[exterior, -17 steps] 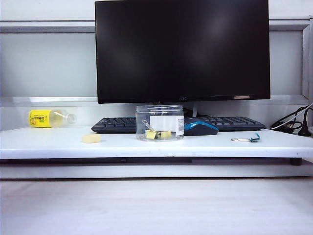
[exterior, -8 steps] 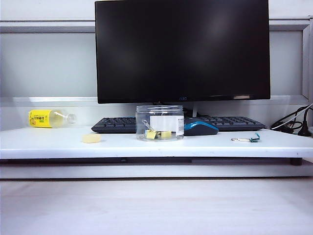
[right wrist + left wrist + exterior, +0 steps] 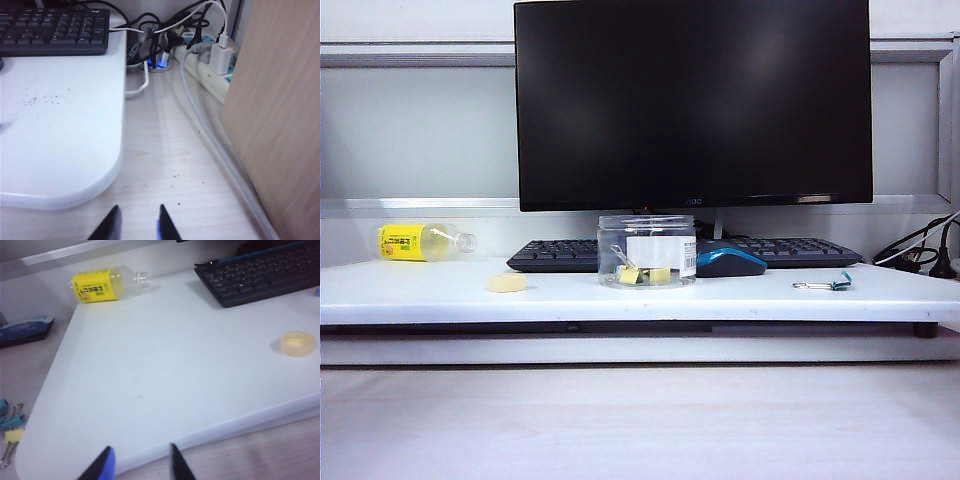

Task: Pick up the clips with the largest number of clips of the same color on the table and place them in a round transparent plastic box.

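The round transparent plastic box (image 3: 647, 250) stands upright on the white shelf (image 3: 420, 295), in front of the monitor. Two pale-yellow clips (image 3: 630, 274) (image 3: 659, 274) lie inside it on its bottom. Neither arm shows in the exterior view. In the left wrist view my left gripper (image 3: 140, 462) hangs open over the shelf's near left edge, with nothing between its fingers. The right wrist view shows my right gripper (image 3: 139, 222) over the wooden desk beside the shelf's right corner, its jaws a little apart and empty. Both grippers are far from the box.
A teal clip (image 3: 838, 284) lies at the shelf's right. A pale-yellow disc (image 3: 507, 283) and a yellow-labelled bottle (image 3: 420, 241) are at the left. Keyboard (image 3: 550, 256), blue mouse (image 3: 730, 262) and monitor (image 3: 692, 100) stand behind. Loose clips (image 3: 12, 436) lie off the shelf. Cables (image 3: 160, 35) and a wooden panel (image 3: 280, 115) are at the right.
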